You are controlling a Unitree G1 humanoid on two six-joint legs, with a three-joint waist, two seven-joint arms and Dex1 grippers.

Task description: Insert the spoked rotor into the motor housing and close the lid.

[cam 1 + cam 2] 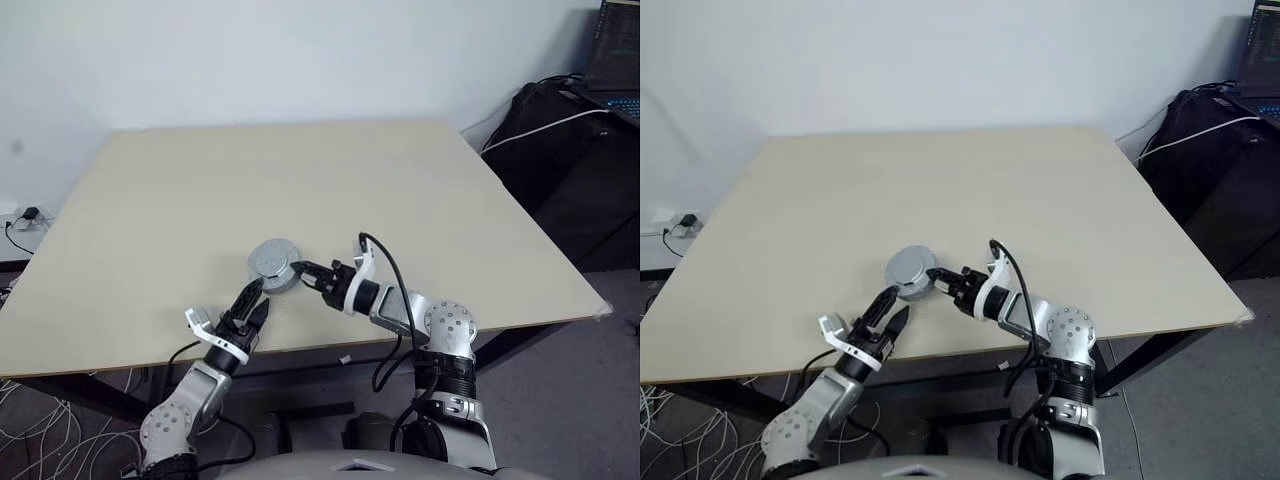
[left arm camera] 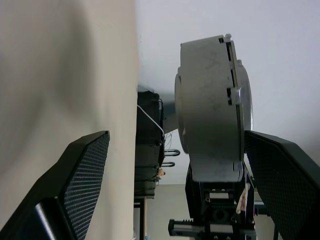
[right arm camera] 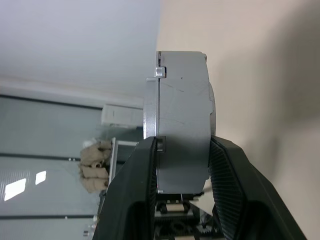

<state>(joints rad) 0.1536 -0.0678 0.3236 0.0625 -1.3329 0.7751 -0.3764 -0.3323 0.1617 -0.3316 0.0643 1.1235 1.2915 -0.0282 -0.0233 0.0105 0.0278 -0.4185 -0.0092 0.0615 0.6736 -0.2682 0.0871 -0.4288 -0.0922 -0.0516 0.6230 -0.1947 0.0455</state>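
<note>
So one small round grey metal motor housing can be seen here, held up just above the pale beige wooden table near its front edge, and one smooth grey metal lid is seated flat against its face, a thin seam being visible between the two from the right wrist view. The puck is pinched by the right gripper, whose two black fingers are pressed against the puck's two flat faces, lid side and back side. The left gripper is parked just beside and below the housing with its two black fingers spread wide and nothing caught between them; from its own camera the puck is seen edge-on, up against the right-hand pad and apart from the left-hand one. Two grippers, one closed-up housing. No spoked rotor can be made out, since the puck is covered. Off the table's right side, a black bag is sat on the floor.
</note>
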